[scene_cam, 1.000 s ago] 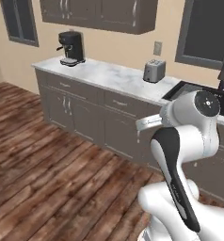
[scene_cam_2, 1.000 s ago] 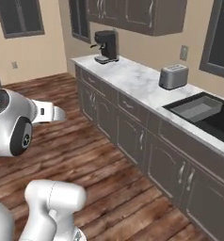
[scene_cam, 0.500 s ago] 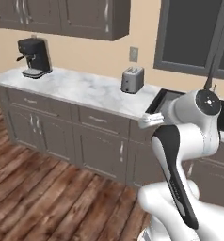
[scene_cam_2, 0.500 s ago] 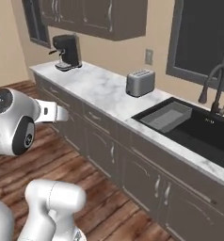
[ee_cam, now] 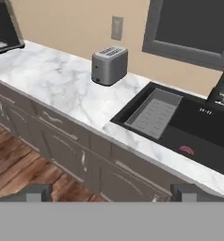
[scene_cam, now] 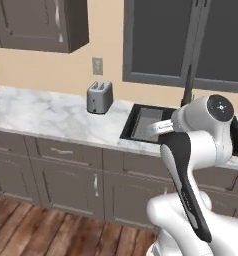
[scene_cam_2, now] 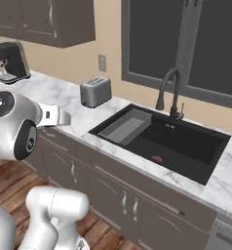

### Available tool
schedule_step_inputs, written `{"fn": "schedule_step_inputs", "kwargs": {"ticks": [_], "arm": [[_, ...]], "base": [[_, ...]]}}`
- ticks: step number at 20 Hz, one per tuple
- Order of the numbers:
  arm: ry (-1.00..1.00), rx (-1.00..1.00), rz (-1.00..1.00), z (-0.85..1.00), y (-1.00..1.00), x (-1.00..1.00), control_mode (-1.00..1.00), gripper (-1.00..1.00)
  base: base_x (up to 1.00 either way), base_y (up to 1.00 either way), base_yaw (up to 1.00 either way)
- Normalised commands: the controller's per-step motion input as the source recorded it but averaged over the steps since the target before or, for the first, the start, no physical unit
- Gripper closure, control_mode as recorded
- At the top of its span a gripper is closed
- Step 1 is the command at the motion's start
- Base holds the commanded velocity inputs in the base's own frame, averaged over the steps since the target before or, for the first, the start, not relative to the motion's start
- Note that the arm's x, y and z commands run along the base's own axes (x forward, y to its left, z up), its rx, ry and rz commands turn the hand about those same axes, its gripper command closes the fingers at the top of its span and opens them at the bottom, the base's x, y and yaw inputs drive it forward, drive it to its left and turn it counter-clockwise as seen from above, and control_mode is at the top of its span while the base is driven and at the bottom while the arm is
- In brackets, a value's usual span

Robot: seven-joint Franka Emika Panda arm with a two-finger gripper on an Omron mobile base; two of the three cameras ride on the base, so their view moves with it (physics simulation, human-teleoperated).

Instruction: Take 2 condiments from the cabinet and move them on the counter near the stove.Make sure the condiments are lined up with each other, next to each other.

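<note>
My gripper (ee_cam: 111, 193) is open, its two dark fingertips (ee_cam: 38, 192) wide apart with nothing between them. It hangs over the wood floor in front of the grey lower doors (ee_cam: 62, 146) and faces a marble top (ee_cam: 52, 80) that holds a black sink (ee_cam: 212, 136). My hand (scene_cam_2: 57, 116) is held close to the arm, well short of that top. The red squeeze bottle, the tan shaker, the stove and the counter beside it are out of view. No open shelf niche is in view.
A silver toaster (scene_cam: 99, 97) stands on the marble top left of the sink (scene_cam_2: 186, 146). A grey tray (scene_cam_2: 125, 126) and a small red item (scene_cam_2: 157, 158) lie in the basin, behind it a dark faucet (scene_cam_2: 167, 90). A coffee machine (scene_cam_2: 10, 61) stands far left under a wall unit (scene_cam: 38, 25) with shut doors.
The base has moved, so the whole scene slid left: the coffee machine went to the edge and the sink and window came to the middle. The arm keeps its pose.
</note>
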Motion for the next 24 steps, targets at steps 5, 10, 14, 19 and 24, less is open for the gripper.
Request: {"fn": "schedule_step_inputs", "kwargs": {"ticks": [5, 10, 14, 19, 24], "arm": [[0.0, 0.0, 0.0, 0.0, 0.0, 0.0, 1.0, -1.0], [0.0, 0.0, 0.0, 0.0, 0.0, 0.0, 1.0, -1.0], [0.0, 0.0, 0.0, 0.0, 0.0, 0.0, 1.0, -1.0], [0.0, 0.0, 0.0, 0.0, 0.0, 0.0, 1.0, -1.0], [0.0, 0.0, 0.0, 0.0, 0.0, 0.0, 1.0, -1.0]], "base": [[0.0, -0.41, -0.55], [0.0, -0.37, -0.4], [0.21, -0.41, -0.33], [0.52, -0.58, -0.23], [0.5, -0.51, -0.06]]}}
